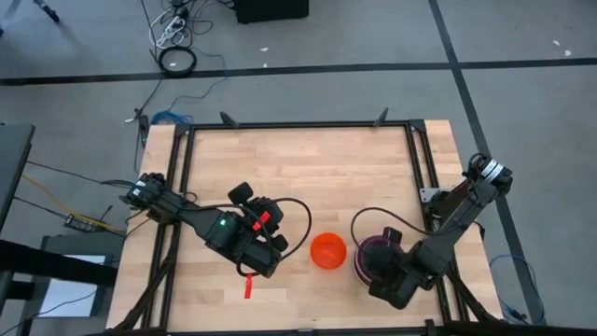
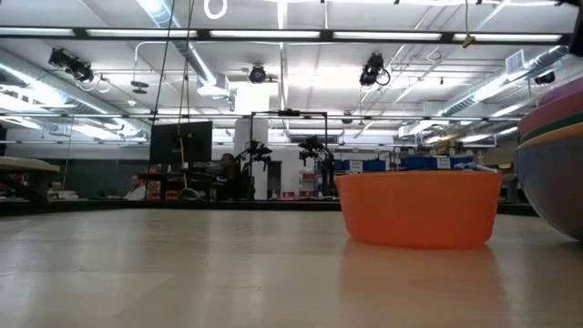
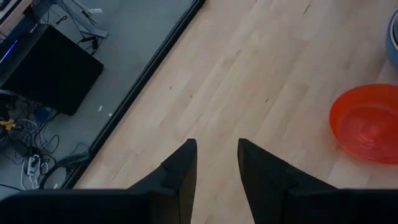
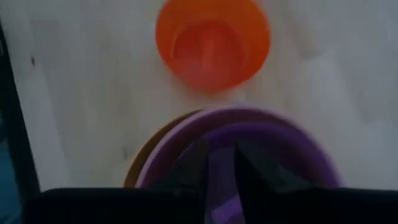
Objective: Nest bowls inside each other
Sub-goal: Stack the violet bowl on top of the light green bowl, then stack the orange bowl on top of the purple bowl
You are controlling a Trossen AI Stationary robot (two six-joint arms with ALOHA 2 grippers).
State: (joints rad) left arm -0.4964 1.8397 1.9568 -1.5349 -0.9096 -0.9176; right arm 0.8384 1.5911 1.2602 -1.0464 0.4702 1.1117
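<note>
A: Right gripper [image 4: 221,171] first. We see its fingers over the purple bowl [image 4: 273,146], on top of the nested stack [image 1: 373,257] near the table's front right. Gap btwn them looks narrow, but we can't tell whether they pinch the purple rim or just hang over the hollow.

B: And the left gripper [image 3: 216,163]?

A: Hangs over bare wood left of centre, fingers parted, nothing btwn them. Waiting, we reckon.

B: What's left loose?

A: Only the orange bowl [image 1: 327,250], upright on the table [image 1: 308,168], just beside the stack on its left, not touching as far as we see. Low view shows it flat on its base, w/ a straight, slightly flared wall.

B: How do we expect it to handle?

A: Thin smooth plastic, so prob light, stiff enough, but slick. A squeeze across the whole body would likely pop it out. We'd take the rim: one finger inside, one outside, on the side facing the gripper. Light bowl may skid if nudged first, so come straight down.
</note>
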